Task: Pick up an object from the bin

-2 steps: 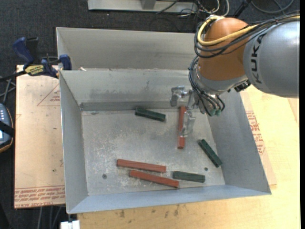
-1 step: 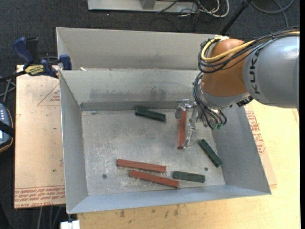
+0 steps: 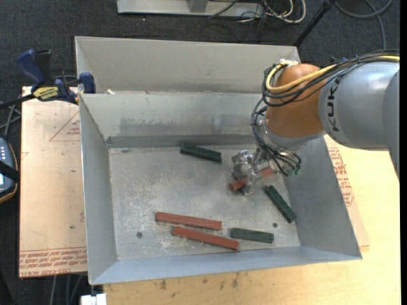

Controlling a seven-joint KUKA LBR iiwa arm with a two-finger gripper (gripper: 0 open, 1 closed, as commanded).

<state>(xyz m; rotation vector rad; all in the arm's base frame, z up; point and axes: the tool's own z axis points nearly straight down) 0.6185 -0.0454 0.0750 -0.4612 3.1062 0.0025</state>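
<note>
Small red-brown block [image 3: 238,185] right of the middle of the bin [image 3: 95,189], at the very tip of the hand [image 3: 243,178]; cannot tell whether gripped or only touched, nor how wide the hand stands. Dark green stick [image 3: 280,203] just beside, lower right; red-brown sticks [image 3: 189,220] well apart, near the front wall

The bin [image 3: 95,170] is holding six loose things. Three dark green bars are lying on its floor: the upper green bar [image 3: 200,152] toward twelve o'clock, the slanted green bar [image 3: 280,203] toward four o'clock, and the lower green bar [image 3: 252,236] toward five o'clock. Two long red-brown bars are sitting toward six o'clock, the upper red bar [image 3: 189,220] and the lower red bar [image 3: 205,237]. One small reddish piece [image 3: 239,185] is showing toward three o'clock, possibly a short stub of the same kind.
</note>
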